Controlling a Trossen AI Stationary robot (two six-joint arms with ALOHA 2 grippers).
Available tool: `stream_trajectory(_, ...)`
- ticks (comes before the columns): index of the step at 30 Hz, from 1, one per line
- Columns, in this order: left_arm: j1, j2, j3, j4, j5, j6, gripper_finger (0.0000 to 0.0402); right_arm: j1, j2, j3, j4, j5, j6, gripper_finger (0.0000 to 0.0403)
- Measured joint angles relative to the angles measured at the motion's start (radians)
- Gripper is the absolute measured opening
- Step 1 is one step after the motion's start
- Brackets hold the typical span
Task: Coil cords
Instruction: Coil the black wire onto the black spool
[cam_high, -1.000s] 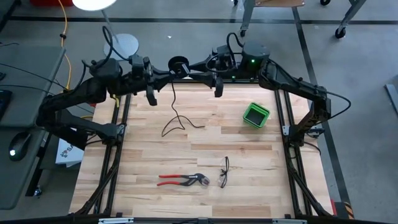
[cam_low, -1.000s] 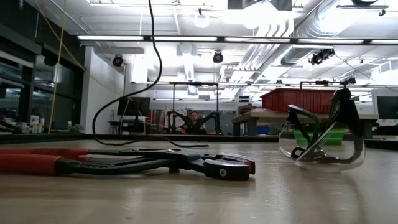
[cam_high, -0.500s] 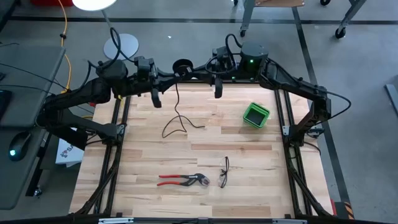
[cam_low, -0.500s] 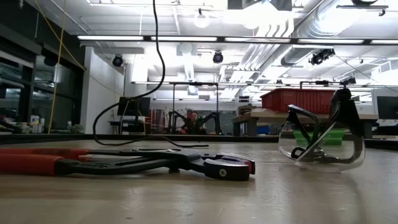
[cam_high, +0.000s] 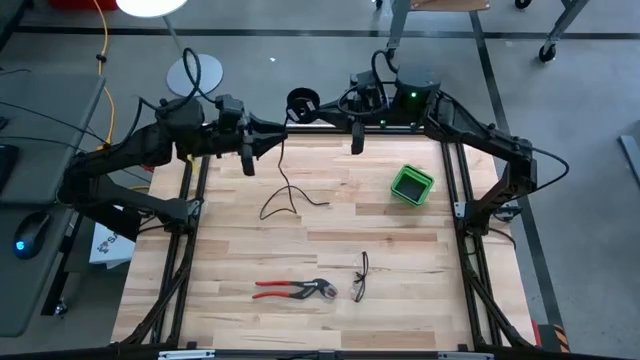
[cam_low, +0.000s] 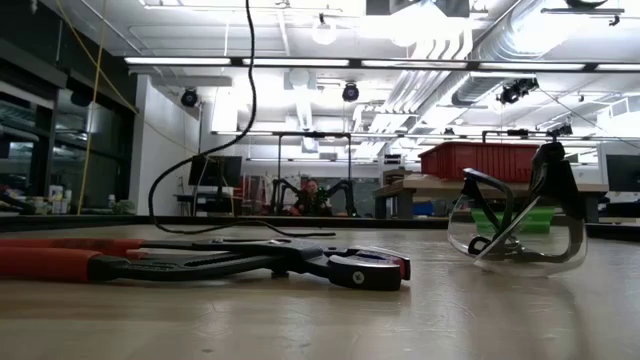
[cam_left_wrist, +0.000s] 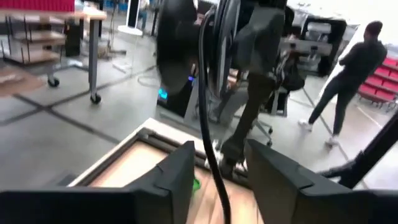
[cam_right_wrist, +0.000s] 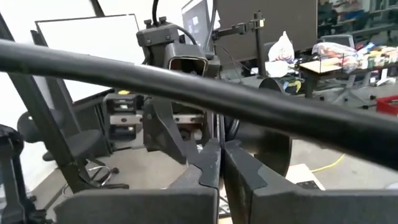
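Reel (cam_high: 299, 101): small round black disc, held up in the air at the far edge of the table (cam_high: 240, 260), between the two arms, and pinched by the right gripper (cam_high: 312, 105), whose fingers (cam_right_wrist: 239, 165) are pressed together with the disc just past their tips in the right wrist view. Cord (cam_high: 281, 172): thin, black, hanging from the reel, passing between the spread fingers (cam_left_wrist: 177, 171) of the left gripper (cam_high: 281, 130) without a visible pinch, then dropping to the wooden tabletop, where its lower end lies in a loose loop left of centre; in the low view it shows as a dark line (cam_low: 250, 70) descending from above to a curl on the boards. Left gripper: just beside the reel on its left, raised above the far edge, jaws apart. Green bin (cam_high: 411, 184): small, square, on the right half of the table. Pliers (cam_high: 293, 289): red handles, lying flat near the front. Safety glasses (cam_high: 360, 277): clear, dark-armed, just to the right of the pliers. Person (cam_left_wrist: 345, 78): standing in the room beyond, seen in the left wrist view
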Motion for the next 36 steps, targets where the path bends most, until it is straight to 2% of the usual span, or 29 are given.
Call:
stream_trajectory(5,0.000,-0.039,0.000,0.009,-0.001,-0.022,0.0164,-0.012,-0.008,0.000,-0.053,-0.036,-0.026,0.0000)
stream_trajectory(11,0.023,-0.043,0.000,0.016,0.035,-0.037,0.0169,-0.005,0.000,0.000,-0.103,-0.085,-0.076,0.0000)
stream_trajectory(19,0.035,-0.003,0.000,0.058,0.173,-0.049,0.0170,0.023,0.000,0.000,-0.111,-0.088,-0.153,0.0000)
stream_trajectory(27,0.035,0.000,0.000,0.061,0.174,0.045,0.0170,0.037,0.001,0.000,-0.127,-0.081,-0.186,0.0000)
stream_trajectory(36,0.017,0.011,0.000,0.062,0.200,0.056,0.0170,0.034,0.001,0.000,-0.128,-0.077,-0.201,0.0000)
